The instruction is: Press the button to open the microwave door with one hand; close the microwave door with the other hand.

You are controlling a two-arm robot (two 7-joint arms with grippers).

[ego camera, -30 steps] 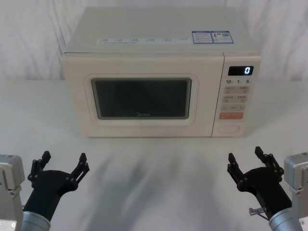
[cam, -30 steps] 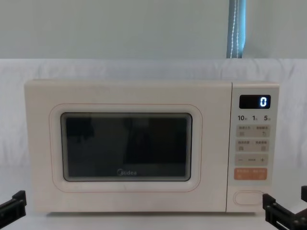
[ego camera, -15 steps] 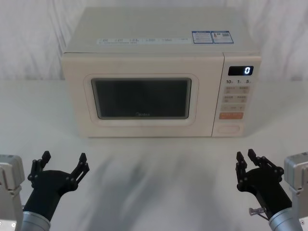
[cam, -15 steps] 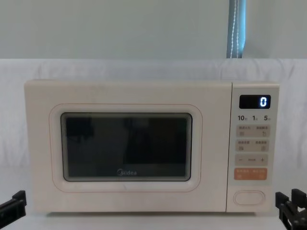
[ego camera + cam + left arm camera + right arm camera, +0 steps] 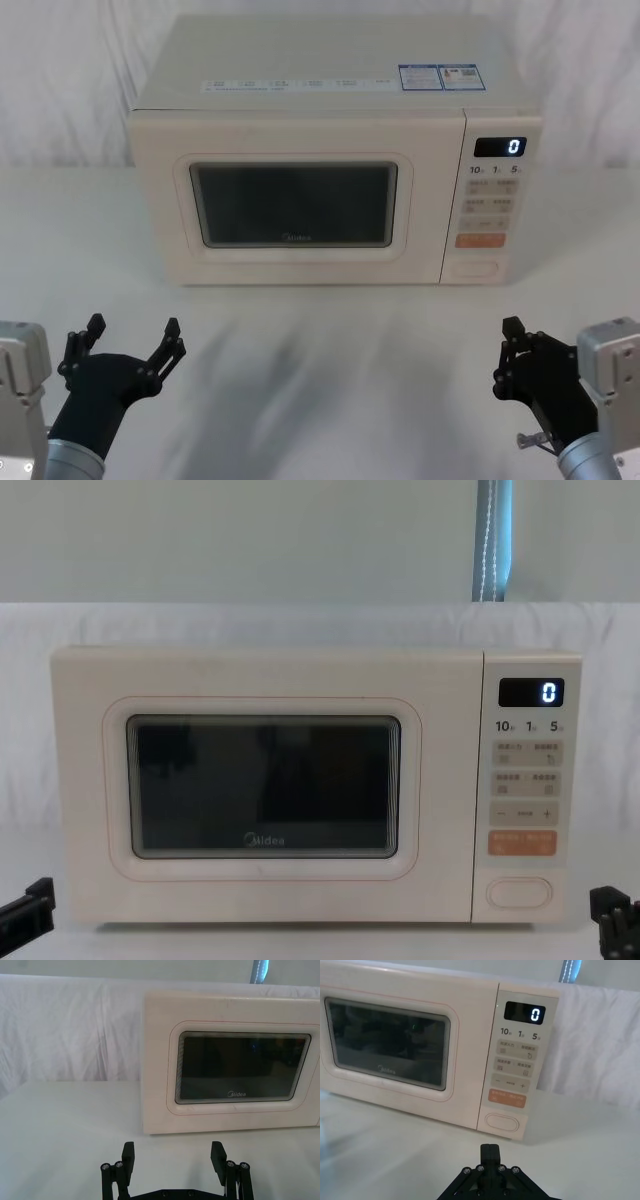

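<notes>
Right gripper (image 5: pixel 510 352) has pinched its fingers together since a second ago, probably prepping to poke the button (image 5: pixel 476 268); left gripper (image 5: pixel 130 340) sits spread, microwave door (image 5: pixel 290 200) shut.

A bare white desk (image 5: pixel 330 350) spans the lower half of the head view, open between the microwave and both end effectors. The microwave door (image 5: pixel 295 205) stands shut at frame centre, a flat wall blocking reach further back. At right of centre, the button (image 5: pixel 477 268) faces unobstructed desk, the right end effector (image 5: pixel 515 355) low right, the left end effector (image 5: pixel 130 345) low left.
</notes>
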